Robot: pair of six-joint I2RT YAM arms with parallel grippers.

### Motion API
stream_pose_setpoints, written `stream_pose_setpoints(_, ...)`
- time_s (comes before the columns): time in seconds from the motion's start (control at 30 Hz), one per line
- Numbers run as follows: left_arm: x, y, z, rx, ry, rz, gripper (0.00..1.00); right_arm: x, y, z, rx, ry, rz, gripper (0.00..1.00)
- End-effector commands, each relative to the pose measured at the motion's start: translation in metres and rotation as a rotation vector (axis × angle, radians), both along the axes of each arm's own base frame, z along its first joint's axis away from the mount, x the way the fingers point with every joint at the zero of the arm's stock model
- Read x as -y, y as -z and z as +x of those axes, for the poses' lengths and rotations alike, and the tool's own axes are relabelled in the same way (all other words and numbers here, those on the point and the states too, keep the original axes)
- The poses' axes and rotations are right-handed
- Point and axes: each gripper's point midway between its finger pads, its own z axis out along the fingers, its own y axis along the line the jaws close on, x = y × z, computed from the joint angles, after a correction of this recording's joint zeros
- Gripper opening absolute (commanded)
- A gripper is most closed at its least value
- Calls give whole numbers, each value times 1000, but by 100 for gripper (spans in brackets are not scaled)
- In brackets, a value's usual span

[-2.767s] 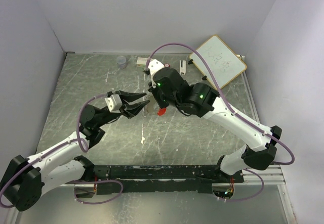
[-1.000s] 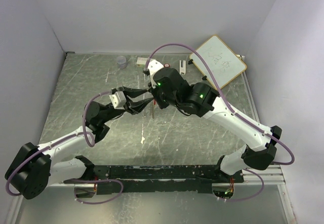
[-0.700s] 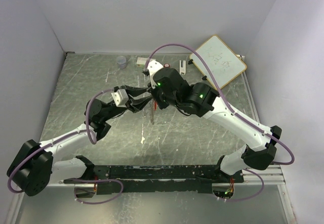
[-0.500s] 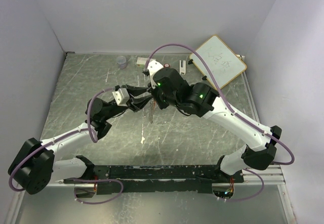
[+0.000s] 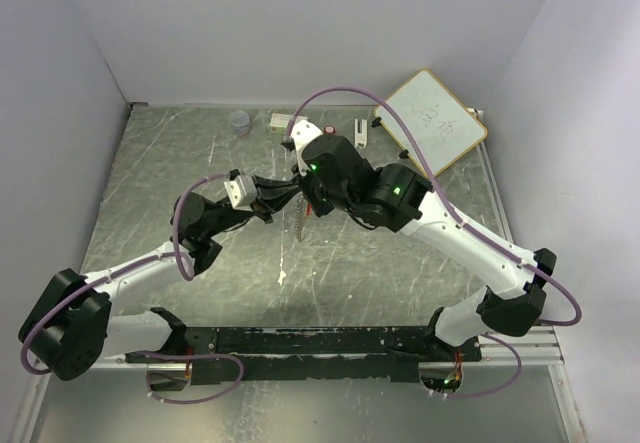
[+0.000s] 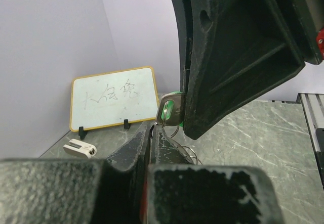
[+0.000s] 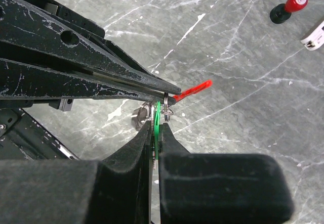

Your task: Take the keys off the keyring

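My right gripper (image 7: 157,126) is shut on the green key (image 7: 157,117), held edge-on between its pads. The left gripper (image 7: 171,94) reaches in from the left, shut on a small metal ring, with the red key (image 7: 195,88) hanging below its fingertips. Small metal rings (image 7: 167,110) link the two keys where the grippers meet. In the left wrist view the green key (image 6: 169,109) sits just above my shut left gripper (image 6: 152,129), under the right gripper's black body. From above, the keyring (image 5: 298,224) hangs as a thin grey strand below the meeting point of left gripper (image 5: 292,194) and right gripper (image 5: 305,201).
A whiteboard (image 5: 432,120) leans at the back right. Along the back edge stand a small cup (image 5: 240,122), a white box (image 5: 281,121) and another white piece (image 5: 360,131). A red-and-black knob (image 7: 289,5) stands on the table beyond the grippers.
The left gripper has moved in against the right gripper and closed on a small metal ring. The right gripper has kept still, shut on the green key.
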Motion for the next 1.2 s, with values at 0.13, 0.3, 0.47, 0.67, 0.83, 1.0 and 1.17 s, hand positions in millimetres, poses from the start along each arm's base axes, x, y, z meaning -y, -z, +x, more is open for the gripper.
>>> stream_pose_setpoints(0.13, 0, -18, -3, 37, 17, -32, 7, -2, -18, 3, 61, 2, 60, 0)
stream_pose_setpoints(0.3, -9, -20, 11, 14, -82, -31, 7, 1, -28, 3, 94, 9, 109, 0)
stream_pose_setpoints(0.47, -19, -27, 14, 17, -144, -57, 7, 5, -29, 1, 100, 17, 122, 0)
stream_pose_setpoints(0.67, -24, -38, 9, 28, -145, -106, 7, 5, -18, 0, 90, 13, 115, 0)
stream_pose_setpoints(0.83, -29, -46, 4, 34, -138, -163, 7, 6, -6, -1, 81, 17, 108, 0)
stream_pose_setpoints(1.0, -31, -52, -4, 40, -110, -209, 7, 5, 2, -2, 73, 20, 105, 0)
stream_pose_setpoints(1.17, -32, -55, -8, 40, -94, -234, 7, 3, 8, -1, 68, 18, 97, 0)
